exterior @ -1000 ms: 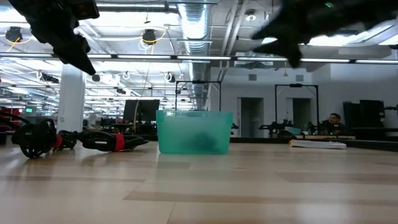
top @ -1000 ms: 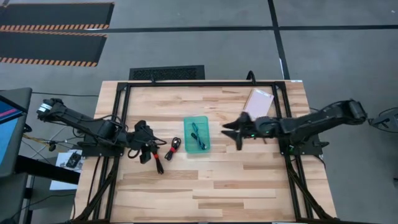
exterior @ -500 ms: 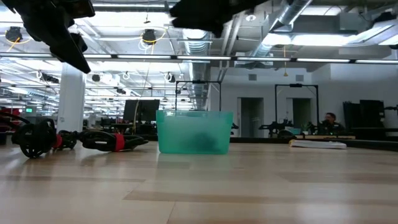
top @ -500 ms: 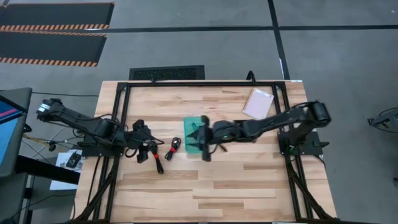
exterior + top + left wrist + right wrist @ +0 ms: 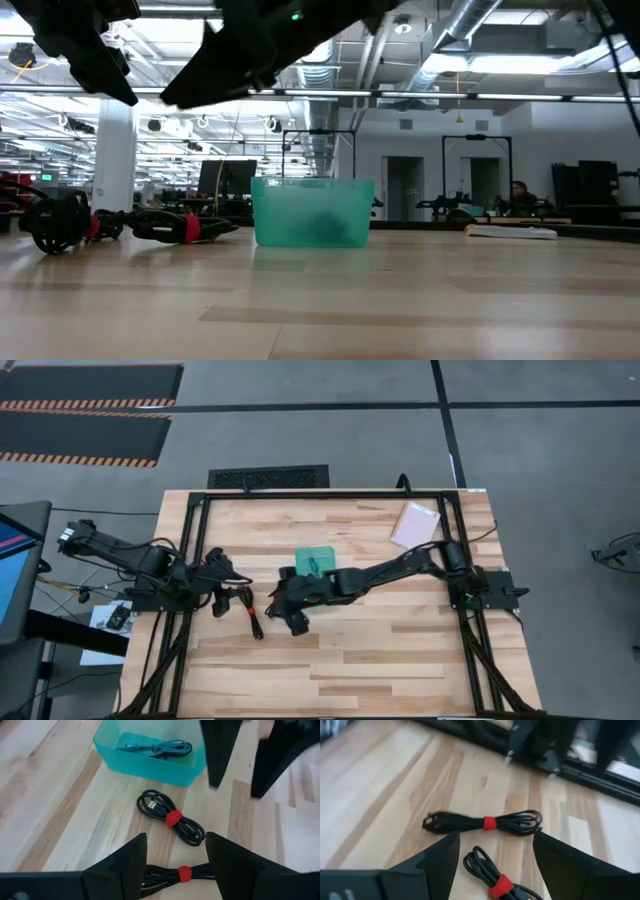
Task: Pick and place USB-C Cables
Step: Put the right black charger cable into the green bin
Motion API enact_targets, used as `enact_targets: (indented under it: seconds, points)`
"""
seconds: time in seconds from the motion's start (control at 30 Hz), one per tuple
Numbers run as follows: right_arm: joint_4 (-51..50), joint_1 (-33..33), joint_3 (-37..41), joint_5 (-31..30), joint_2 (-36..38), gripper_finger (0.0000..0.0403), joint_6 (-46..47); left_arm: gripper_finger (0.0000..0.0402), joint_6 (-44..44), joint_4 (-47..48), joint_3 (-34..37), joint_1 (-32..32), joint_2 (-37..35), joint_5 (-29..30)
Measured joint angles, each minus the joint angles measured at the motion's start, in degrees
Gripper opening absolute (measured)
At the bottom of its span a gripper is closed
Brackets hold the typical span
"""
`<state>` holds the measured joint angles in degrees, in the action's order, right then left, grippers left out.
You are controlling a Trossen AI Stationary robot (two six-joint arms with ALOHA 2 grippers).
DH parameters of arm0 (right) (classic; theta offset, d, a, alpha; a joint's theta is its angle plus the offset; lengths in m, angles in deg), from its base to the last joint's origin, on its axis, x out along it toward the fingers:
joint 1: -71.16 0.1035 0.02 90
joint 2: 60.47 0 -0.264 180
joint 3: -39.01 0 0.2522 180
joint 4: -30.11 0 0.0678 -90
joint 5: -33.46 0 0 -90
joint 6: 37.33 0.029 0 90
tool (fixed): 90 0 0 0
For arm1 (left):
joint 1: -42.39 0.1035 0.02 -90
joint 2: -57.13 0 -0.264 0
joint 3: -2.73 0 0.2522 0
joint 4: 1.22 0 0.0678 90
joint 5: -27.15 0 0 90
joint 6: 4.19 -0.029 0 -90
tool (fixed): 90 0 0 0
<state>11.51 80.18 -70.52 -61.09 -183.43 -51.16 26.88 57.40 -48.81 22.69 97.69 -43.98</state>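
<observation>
Right tool (image 5: 290,605) swings past the tray (image 5: 318,559), open and empty above the coiled cable (image 5: 171,817); it might snag the left tool (image 5: 222,592).

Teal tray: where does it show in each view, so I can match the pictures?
High view: teal tray at the table's centre, partly under the right arm.
Low view: picture centre, standing on the wood.
Left wrist view: beyond the coiled red-tied cable, its near wall facing the camera.
Right wrist view: not in it.
Shared landmark: the straight red-tied cable, in the high and both wrist views.
</observation>
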Motion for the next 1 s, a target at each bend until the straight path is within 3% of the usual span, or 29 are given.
enact_targets:
  seconds: [0.2,0.47,0.83,1.0]
  points:
    - [-11.07,0.34,-11.63,0.27,-8.49,0.0282,-4.76,0.0189,0.25,-0.08,0.0,0.0,-0.11,-0.02]
    - [-15.6,-0.32,-21.09,0.15,-17.42,0.0282,-6.27,0.0189,0.26,-0.03,0.0,0.0,-0.09,0.01]
    - [-19.77,-1.71,-22.83,-1.96,-20.83,0.0279,-3.96,0.0189,-0.26,0.95,0.0,0.0,-0.09,0.57]
    - [-21.1,-2.14,-22.84,-6.05,-20.83,0.0241,-2.7,0.0189,-0.42,0.95,0.0,0.01,-0.09,2.2]
